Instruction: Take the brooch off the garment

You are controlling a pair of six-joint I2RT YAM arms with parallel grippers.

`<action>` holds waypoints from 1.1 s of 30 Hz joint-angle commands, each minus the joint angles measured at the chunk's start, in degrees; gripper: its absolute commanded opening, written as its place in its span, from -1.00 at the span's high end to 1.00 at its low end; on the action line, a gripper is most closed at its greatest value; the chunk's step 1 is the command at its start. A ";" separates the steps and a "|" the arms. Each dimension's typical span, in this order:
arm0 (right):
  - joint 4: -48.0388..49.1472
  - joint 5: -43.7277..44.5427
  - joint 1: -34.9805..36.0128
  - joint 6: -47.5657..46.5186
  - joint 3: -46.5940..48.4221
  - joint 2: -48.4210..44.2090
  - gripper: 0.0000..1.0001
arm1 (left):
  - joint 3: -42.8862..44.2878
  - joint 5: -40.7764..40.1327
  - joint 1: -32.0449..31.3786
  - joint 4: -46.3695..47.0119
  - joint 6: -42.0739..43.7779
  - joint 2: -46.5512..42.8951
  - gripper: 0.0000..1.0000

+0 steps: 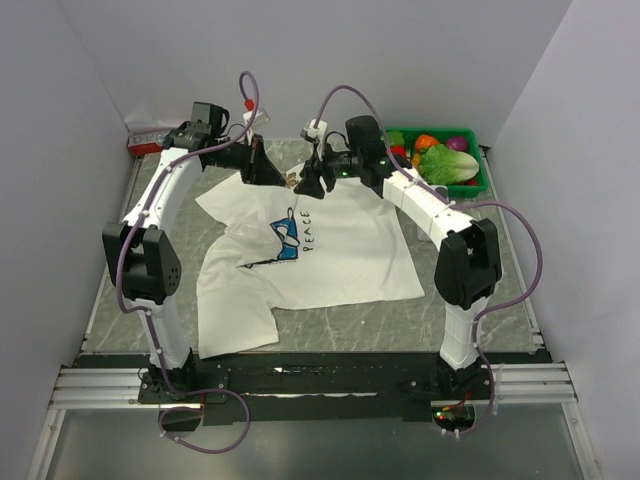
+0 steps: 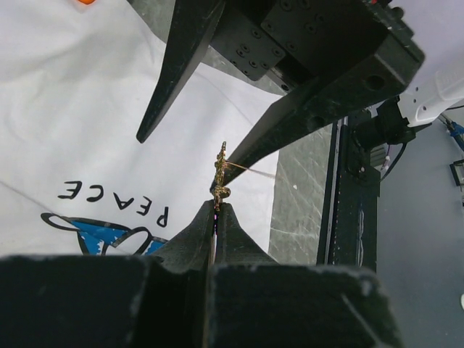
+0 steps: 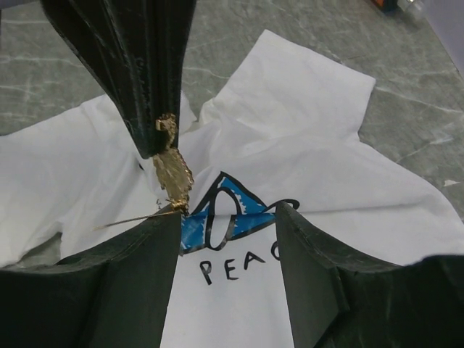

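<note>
The grey bench (image 1: 330, 325) carries the white shirt (image 1: 340, 250), lying flat. On its print only the black word "PEACE" can be read; no brand is visible. Over the far edge of the shirt, at 12 o'clock in the top view, the left hand (image 2: 217, 210) is fully closed and pinches one end of the brooch (image 3: 172, 174). The right hand (image 3: 228, 217) is part open and holds nothing; only one of its fingers (image 3: 156, 239) touches the brooch with its tip. In the right wrist view the brooch lies at 10 o'clock from this hand's gap. Its long axis goes from 12 to 6, and its thin pin (image 3: 127, 221) points to 8 o'clock. The brooch hangs above the cloth, and I judge it is already free.
</note>
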 commanded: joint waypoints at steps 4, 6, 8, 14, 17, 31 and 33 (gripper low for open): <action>0.47 -3.57 0.11 2.35 1.22 -3.97 -0.22 | 2.56 -0.95 -1.75 0.20 2.23 0.59 0.99; 0.30 -3.57 0.20 2.27 1.40 -3.80 -0.22 | 2.74 -0.78 -2.02 -0.15 2.84 0.86 0.99; -0.05 -3.40 0.29 1.92 1.48 -3.62 -0.22 | 3.26 -0.95 -2.19 -0.77 3.37 0.94 0.99; -1.02 -3.31 0.29 1.74 0.87 -4.15 -0.22 | 3.53 -0.87 -2.28 -2.00 5.48 1.47 0.99; -1.89 -3.92 0.29 1.30 0.52 -4.85 -0.22 | 3.27 -0.51 -2.28 -2.27 6.28 1.38 0.99; -8.31 -6.83 -0.07 -2.04 2.01 -6.00 -0.21 | 3.09 0.37 -2.28 -6.31 13.04 1.74 0.99; -8.49 -6.91 -0.15 -1.78 2.01 -5.73 -0.20 | 2.83 0.80 -2.28 -6.13 12.96 1.65 0.99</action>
